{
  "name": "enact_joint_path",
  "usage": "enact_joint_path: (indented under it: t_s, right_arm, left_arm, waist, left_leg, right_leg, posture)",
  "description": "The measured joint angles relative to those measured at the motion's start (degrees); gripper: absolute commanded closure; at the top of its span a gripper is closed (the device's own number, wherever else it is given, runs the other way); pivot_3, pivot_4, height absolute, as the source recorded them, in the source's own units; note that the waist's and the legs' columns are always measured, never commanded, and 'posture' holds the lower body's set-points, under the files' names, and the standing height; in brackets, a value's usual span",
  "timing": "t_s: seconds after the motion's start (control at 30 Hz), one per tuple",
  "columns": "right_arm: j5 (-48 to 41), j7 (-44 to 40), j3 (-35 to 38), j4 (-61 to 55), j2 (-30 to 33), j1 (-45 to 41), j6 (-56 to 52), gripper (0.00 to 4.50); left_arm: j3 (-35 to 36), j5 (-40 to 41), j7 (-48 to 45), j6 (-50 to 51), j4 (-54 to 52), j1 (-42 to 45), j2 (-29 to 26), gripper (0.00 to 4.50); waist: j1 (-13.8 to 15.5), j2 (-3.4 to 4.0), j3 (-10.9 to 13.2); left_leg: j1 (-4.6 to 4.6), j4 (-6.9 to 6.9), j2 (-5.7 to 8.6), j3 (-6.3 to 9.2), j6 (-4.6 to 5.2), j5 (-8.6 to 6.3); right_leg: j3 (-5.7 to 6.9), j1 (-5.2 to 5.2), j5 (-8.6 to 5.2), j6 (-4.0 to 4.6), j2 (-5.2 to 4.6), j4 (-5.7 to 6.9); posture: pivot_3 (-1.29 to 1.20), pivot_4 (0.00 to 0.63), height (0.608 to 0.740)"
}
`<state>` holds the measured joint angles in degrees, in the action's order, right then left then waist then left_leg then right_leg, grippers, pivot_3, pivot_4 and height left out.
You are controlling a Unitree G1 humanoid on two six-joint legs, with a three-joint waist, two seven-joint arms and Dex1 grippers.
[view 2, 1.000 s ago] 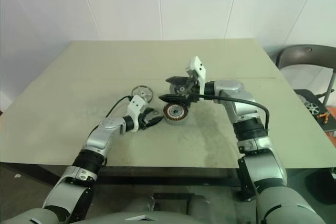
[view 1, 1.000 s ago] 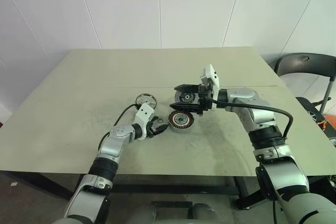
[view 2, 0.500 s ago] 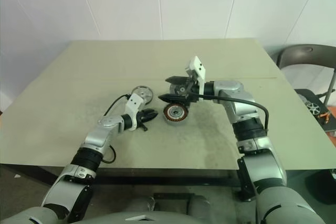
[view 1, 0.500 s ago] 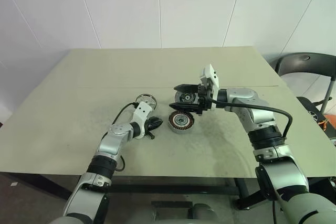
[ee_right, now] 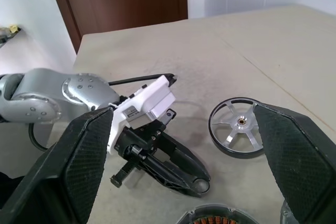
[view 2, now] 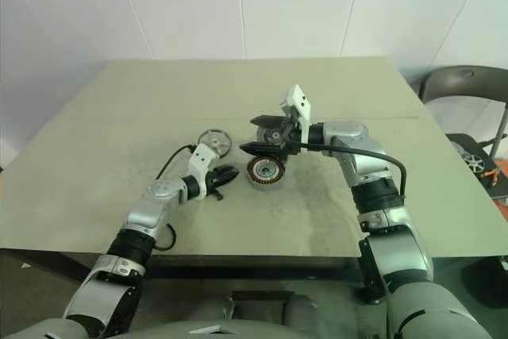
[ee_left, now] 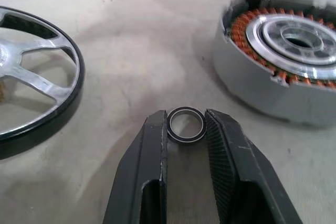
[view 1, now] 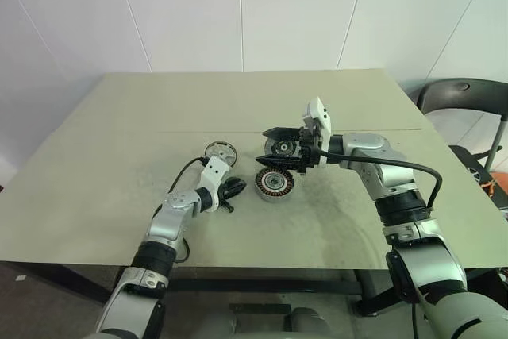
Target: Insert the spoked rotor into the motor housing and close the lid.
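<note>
- Well, I see the big table point(view 1: 119, 156) first. All the parts lie near its middle.
- My right gripper point(view 1: 275, 148) hangs above the table with its two black fingers spread wide, though not as wide as they go. It has hold of nothing. Seen from the head, a round silver-grey part point(view 1: 280, 147) sits between those fingers. I think it is the lid, but I cannot tell for sure, and I cannot tell if it lies on the table.
- The motor housing point(view 1: 274, 183) sits flat on the table, just under my right gripper. I can see its ring of copper windings and the hole in the middle, which has nothing in it.
- The spoked rotor point(view 1: 219, 150) lies flat on the table. From the motor housing it is at about 10 o'clock, a short way off. It touches nothing.
- My left gripper point(view 1: 231, 189) is low by the table, at about 9 o'clock from the motor housing and just beside it. From the spoked rotor it is at about 5 o'clock. Its fingers point(ee_left: 152, 161) are nearly together.
- Between those fingertips I see a tiny black ring point(ee_left: 186, 125). The fingers squeeze it from both sides, so my left gripper has hold of it.
</note>
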<state>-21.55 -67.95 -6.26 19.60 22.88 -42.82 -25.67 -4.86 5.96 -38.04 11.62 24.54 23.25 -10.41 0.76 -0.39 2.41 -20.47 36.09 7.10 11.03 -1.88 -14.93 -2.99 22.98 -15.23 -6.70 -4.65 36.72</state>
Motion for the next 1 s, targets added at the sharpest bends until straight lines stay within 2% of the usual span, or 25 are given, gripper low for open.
enact_joint_path:
  t_s: [0.17,0.3,0.4,0.5,0.7,0.83,1.0]
  right_arm:
    - [0.0,0.3,1.2,2.5,0.4,-0.7,1.1,0.0]
    - [0.1,0.3,2.8,5.4,1.4,-2.0,1.6,0.0]
    - [0.9,0.4,3.0,7.4,3.0,-2.2,2.2,0.0]
    - [1.6,0.2,3.0,8.5,3.9,-1.8,2.3,0.0]
    - [2.0,-1.7,3.0,9.5,6.8,-0.6,1.6,0.0]
    - [2.3,-1.3,3.1,9.9,7.3,-0.5,1.8,0.0]
    - [2.3,-0.7,3.1,9.9,7.1,-0.5,1.9,0.0]
  left_arm:
    - [2.5,2.4,0.6,-2.3,-3.0,-0.2,-0.8,3.75]
    - [2.8,5.2,-3.0,-1.8,-8.0,-1.5,-2.0,3.75]
    - [1.4,8.4,-7.9,0.3,-13.8,-2.8,-2.9,3.75]
    - [-0.7,8.0,-9.5,1.6,-15.4,-1.8,-3.9,3.75]
    - [-6.9,2.1,-10.0,-0.6,-7.8,4.8,-3.7,3.75]
    - [-11.6,-5.5,-6.8,-6.8,1.8,9.5,-3.1,3.75]
    - [-13.9,-10.4,-3.6,-12.9,10.6,14.8,-0.9,3.75]
  waist:
    - [-0.1,0.0,0.0]
    - [-0.1,0.0,0.0]
    - [0.0,0.0,0.0]
    - [-0.1,0.01,0.0]
    - [-0.2,0.02,0.0]
    - [-0.2,0.02,0.0]
    - [0.0,0.0,0.0]
  left_leg:
    - [-0.05,-0.04,-0.02,-0.04,-0.02,0.01]
    - [-0.05,-0.04,-0.02,-0.05,-0.01,0.01]
    - [-0.06,-0.06,-0.02,-0.05,-0.01,0.01]
    - [0.01,-0.03,-0.02,-0.05,-0.01,0.01]
    - [0.07,0.0,-0.02,-0.06,0.0,0.0]
    - [0.03,-0.05,-0.05,-0.04,-0.01,0.01]
    - [0.01,-0.02,-0.02,-0.05,0.01,0.0]
  right_leg:
    - [-0.02,0.1,0.02,0.03,0.03,0.05]
    - [-0.02,0.09,0.02,0.03,0.03,0.05]
    - [-0.02,0.09,0.02,0.04,0.03,0.03]
    - [-0.02,0.01,0.01,0.04,0.06,0.04]
    - [0.0,-0.11,0.02,0.01,0.06,-0.05]
    - [0.0,-0.03,0.02,0.02,0.08,-0.05]
    - [0.0,-0.08,0.04,-0.01,0.03,-0.11]
  posture:
    - [0.0,0.0,0.74]
    - [0.0,0.0,0.74]
    - [0.0,0.0,0.74]
    - [0.0,0.0,0.74]
    - [0.0,0.0,0.74]
    - [0.0,0.0,0.74]
    - [0.0,0.0,0.74]
